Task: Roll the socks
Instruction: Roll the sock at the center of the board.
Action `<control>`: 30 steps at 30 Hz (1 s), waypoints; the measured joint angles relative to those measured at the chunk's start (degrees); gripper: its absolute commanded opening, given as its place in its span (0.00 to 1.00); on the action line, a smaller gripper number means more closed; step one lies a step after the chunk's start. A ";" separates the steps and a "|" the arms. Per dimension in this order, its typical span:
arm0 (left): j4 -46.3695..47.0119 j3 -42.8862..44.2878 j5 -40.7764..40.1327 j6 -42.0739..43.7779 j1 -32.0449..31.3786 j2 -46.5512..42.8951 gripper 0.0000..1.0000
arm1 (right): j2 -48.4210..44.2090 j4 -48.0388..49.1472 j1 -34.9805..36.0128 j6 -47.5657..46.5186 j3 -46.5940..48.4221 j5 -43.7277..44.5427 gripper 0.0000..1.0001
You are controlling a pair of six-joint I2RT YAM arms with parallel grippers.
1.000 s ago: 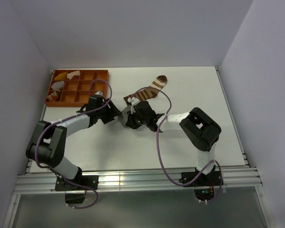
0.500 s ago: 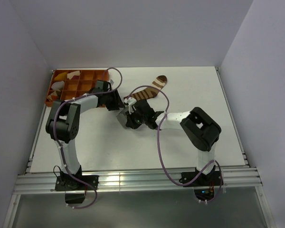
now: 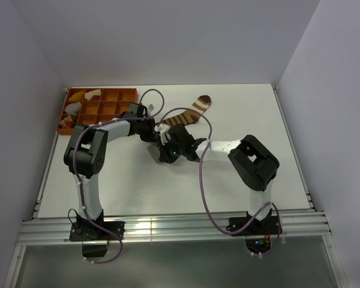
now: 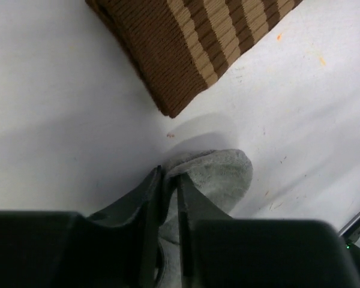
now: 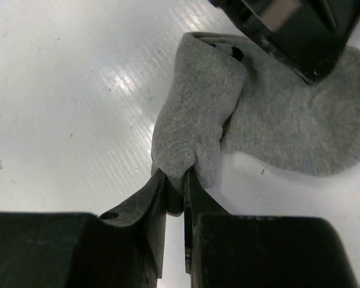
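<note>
The grey sock (image 5: 270, 120) lies mid-table, one end folded into a thick roll and the other flat. My right gripper (image 5: 177, 180) is shut on the rolled end, fabric pinched between its fingers. My left gripper (image 4: 170, 174) is shut on the opposite end of the grey sock (image 4: 222, 174). In the top view both grippers meet over the grey sock (image 3: 154, 150), left gripper (image 3: 158, 137) from the upper left, right gripper (image 3: 165, 153) from the right. The brown sock with pale stripes (image 3: 189, 114) lies flat just beyond them, and its cuff (image 4: 192, 48) shows in the left wrist view.
An orange compartment tray (image 3: 99, 111) stands at the table's far left corner, with yellow and white cloth pieces (image 3: 78, 99) in its left cells. Purple cables loop over both arms. White walls close in the table on three sides.
My left arm swung up and right from beside the tray to the grey sock, and its gripper closed on the sock's end. My right gripper kept its hold in place.
</note>
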 measured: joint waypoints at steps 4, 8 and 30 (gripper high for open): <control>0.11 0.90 0.72 1.29 -0.63 1.11 0.09 | 0.63 -3.48 -0.46 -2.12 2.36 -3.45 0.00; 0.98 1.01 2.64 2.19 -1.88 1.60 0.06 | 1.60 -6.71 -1.79 -3.45 4.50 -8.63 0.00; 6.84 -0.17 5.81 4.46 -4.33 2.40 0.18 | 8.28 -7.93 -14.32 13.35 6.34 -25.94 0.00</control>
